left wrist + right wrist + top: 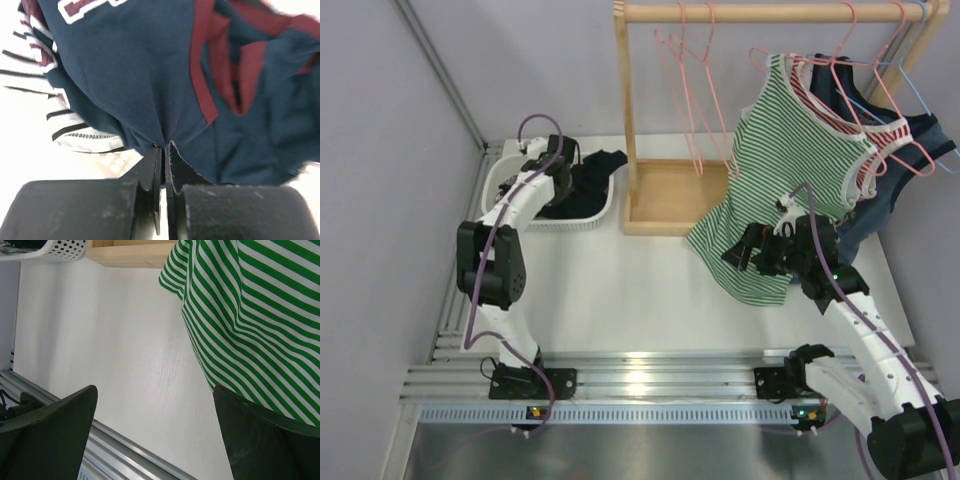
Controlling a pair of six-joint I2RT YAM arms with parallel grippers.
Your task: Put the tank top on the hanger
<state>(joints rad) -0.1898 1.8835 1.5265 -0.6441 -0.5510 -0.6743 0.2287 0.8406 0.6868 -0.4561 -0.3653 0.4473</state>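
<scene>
The tank top (125,75) lies in the white basket (502,186), just left of the wooden rack (625,120). It is dark blue with red edges, and it sits in a soft heap. The left claw (164,150) reaches down into that basket. Its two fingers are squeezed together on a little fold of the blue cloth. It pinches only a small bit, most likely because a thin fold is easy to hold and the rest of the top can hang down from it when the arm lifts.

The pink hanger (700,160) hangs from the top bar of the rack, near its left post, with nothing on it. It waits up there so a top can be slid onto it. The tank top is not on it yet, so the job is only at its start.

The right claw (154,390) is in front of the rack, over the table (620,290). Its fingers are spread wide apart and hold nothing. The green striped top (260,315) hangs off the rack right beside it, and I cannot tell if the cloth touches one finger. I think this claw stays wide so it is ready to help with the hanger or the top.
</scene>
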